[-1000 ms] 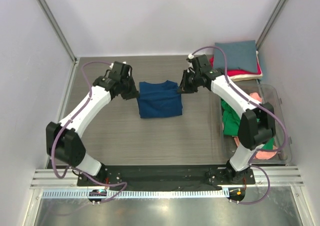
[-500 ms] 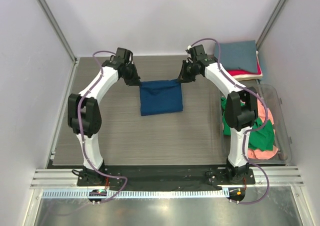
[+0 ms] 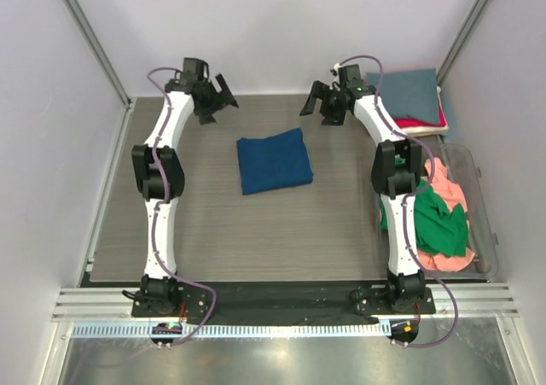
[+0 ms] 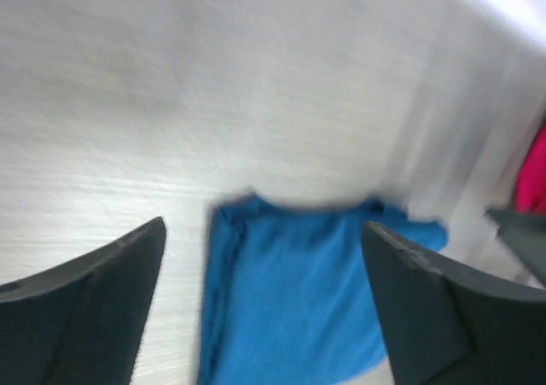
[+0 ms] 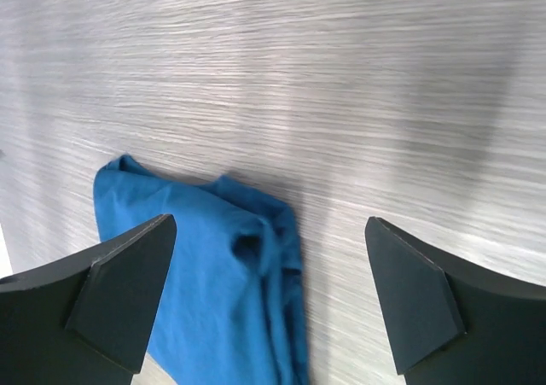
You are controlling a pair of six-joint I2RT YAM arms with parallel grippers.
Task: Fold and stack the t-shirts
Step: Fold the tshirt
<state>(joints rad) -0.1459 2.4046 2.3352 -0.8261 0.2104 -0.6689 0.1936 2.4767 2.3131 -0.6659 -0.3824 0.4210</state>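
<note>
Nearest, on the right, a clear bin (image 3: 486,223) holds the crumpled green tee (image 3: 435,223) and salmon-pink tee (image 3: 448,189). Mid-table lies the blue tee (image 3: 274,160), folded into a rectangle (neither gripper touches it). Beyond it, the left gripper (image 3: 217,102) and right gripper (image 3: 320,110) hang with fingers spread wide, holding nothing. In the far right corner, the slate-grey tee (image 3: 405,95) tops a folded stack.

The left wrist view is blurred: the blue t-shirt (image 4: 299,291) has soft, unreadable edges and runs off the bottom of the frame. A red-pink patch (image 4: 533,176) at the right edge is too blurred and cropped to name. In the top view, the right arm (image 3: 394,167) covers part of the green t-shirt (image 3: 444,223) and the salmon-pink t-shirt (image 3: 452,193) at right.
</note>
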